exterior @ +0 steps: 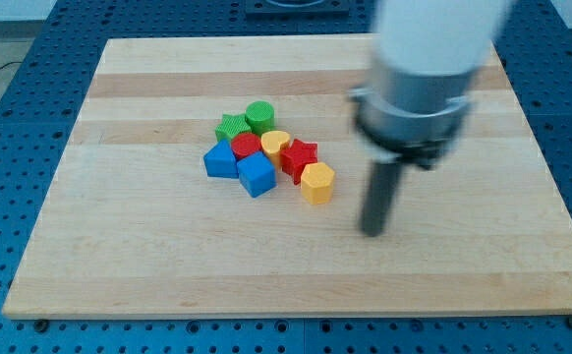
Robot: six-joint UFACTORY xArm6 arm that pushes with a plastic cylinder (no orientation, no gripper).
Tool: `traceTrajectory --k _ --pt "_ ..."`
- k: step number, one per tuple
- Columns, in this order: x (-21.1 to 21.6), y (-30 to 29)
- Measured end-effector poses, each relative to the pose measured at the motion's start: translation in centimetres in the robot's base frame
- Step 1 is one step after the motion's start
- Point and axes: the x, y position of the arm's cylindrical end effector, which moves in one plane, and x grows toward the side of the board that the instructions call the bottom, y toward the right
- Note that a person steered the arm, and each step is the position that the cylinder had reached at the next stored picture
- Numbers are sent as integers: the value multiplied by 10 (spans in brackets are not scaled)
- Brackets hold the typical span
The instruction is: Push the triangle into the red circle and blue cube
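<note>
my tip [372, 232] on bare board at view's right, well apart from cluster, no claw on this rod, holding nothing, blue triangle [221, 159] at cluster's left edge, touching red circle [247, 147] and blue cube [257, 174], yellow hexagon [316, 182] nearest my tip

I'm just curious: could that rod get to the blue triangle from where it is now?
Probably not directly: my tip is right of the cluster, and the yellow hexagon and blue cube stand before the blue triangle.
</note>
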Motion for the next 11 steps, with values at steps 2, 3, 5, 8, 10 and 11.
traceTrajectory --k 2,3,5,8,10,11 --pt "-30 -216" --pt "-67 -270" --pt "-82 -237" --pt "-82 -141" --pt "-92 -145" --pt "-101 -143"
